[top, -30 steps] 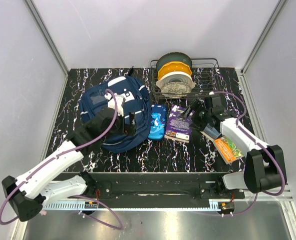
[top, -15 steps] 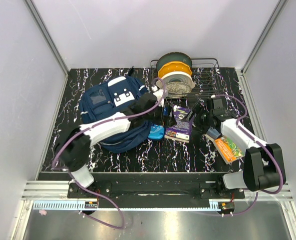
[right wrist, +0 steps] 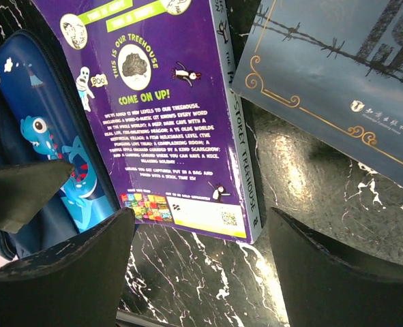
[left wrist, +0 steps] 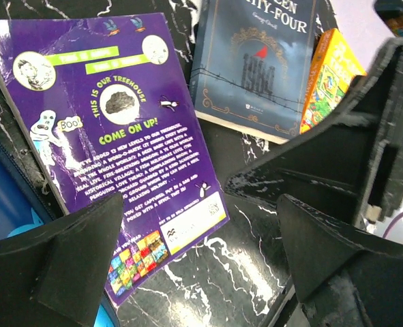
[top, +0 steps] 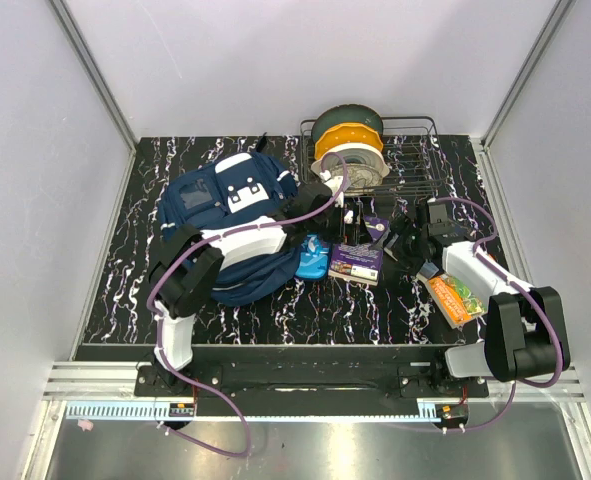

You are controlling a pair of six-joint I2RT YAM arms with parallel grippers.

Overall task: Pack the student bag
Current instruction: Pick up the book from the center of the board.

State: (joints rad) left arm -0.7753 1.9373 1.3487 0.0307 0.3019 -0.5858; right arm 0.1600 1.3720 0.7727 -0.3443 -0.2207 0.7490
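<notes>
The navy student bag (top: 220, 215) lies at the left of the table, and my left arm reaches across it. My left gripper (top: 363, 222) is open and empty, hovering over the right edge of a purple book (top: 356, 257). In the left wrist view (left wrist: 201, 272) its fingers straddle the book's (left wrist: 112, 136) lower corner and bare table. My right gripper (top: 397, 240) is open and empty, just right of the same book. In the right wrist view (right wrist: 201, 272) it hangs above the book's (right wrist: 153, 116) near edge.
A bright-blue pencil case (top: 313, 258) lies between the bag and the purple book. A dark blue book (left wrist: 256, 61) and an orange-green book (top: 453, 296) lie at the right. A wire rack (top: 415, 160) holding plates and bowls stands behind.
My left arm has swung from the near left, across the bag, to the purple book. My right gripper has shifted slightly toward the near side.
</notes>
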